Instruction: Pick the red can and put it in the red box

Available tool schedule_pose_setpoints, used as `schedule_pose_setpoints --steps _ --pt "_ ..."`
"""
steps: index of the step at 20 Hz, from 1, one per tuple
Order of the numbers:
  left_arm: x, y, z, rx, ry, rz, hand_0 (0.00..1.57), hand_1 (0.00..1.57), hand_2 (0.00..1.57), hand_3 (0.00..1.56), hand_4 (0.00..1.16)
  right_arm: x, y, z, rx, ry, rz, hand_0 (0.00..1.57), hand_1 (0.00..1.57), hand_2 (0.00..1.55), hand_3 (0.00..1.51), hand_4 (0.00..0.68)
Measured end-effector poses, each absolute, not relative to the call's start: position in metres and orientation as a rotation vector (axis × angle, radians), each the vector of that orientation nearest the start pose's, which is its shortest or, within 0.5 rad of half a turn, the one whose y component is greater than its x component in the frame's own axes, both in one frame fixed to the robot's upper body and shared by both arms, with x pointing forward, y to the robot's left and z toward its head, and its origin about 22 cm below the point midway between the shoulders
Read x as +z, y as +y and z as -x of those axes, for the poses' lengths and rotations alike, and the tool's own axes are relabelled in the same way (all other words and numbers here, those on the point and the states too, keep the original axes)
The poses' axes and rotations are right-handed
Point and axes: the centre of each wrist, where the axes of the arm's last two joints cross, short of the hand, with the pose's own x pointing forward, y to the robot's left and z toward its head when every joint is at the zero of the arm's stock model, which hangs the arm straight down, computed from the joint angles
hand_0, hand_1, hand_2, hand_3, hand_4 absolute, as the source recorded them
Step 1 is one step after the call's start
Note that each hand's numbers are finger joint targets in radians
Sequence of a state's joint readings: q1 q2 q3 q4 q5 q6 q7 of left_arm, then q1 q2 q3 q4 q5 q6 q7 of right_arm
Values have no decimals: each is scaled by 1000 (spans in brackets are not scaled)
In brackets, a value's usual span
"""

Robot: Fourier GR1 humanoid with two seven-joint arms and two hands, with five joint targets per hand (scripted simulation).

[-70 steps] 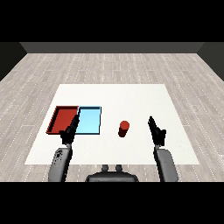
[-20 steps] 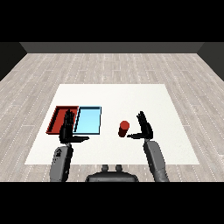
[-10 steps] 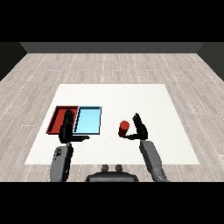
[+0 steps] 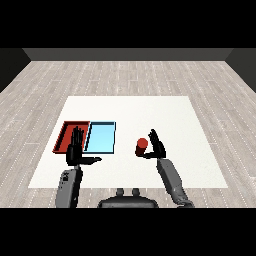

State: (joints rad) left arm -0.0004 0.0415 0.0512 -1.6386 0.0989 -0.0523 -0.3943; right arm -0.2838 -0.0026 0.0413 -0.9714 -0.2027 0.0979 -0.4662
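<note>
The red can [image 4: 142,146] stands upright on the white table [image 4: 170,115], its long axis vertical, well to the right of the light blue tray [image 4: 101,137] and further still from the red tray [image 4: 66,134]. The right hand [image 4: 157,145] is at the can's right side, fingers straight and spread, touching it or just short of it, I cannot tell which, so closing means curling leftward round it. The left hand [image 4: 76,151] hovers open over the red tray's near edge, far from the can.
</note>
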Motion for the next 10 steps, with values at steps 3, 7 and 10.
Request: schedule_pose_setpoints --steps 3,7,10 --pt "20 252 -240 41 -2039 42 0 0 0 0 0 -78 -184 -294 -27 -1661 -308 0 0 0 0 0" --pt "19 251 -247 43 -2038 41 0 0 0 0 0 -83 -177 -297 -38 -1649 -334 0 0 0 0 0" --pt "15 246 -247 47 -2045 37 0 0 0 0 0 -79 -169 -300 -34 -1646 -338 0 0 0 0 0"
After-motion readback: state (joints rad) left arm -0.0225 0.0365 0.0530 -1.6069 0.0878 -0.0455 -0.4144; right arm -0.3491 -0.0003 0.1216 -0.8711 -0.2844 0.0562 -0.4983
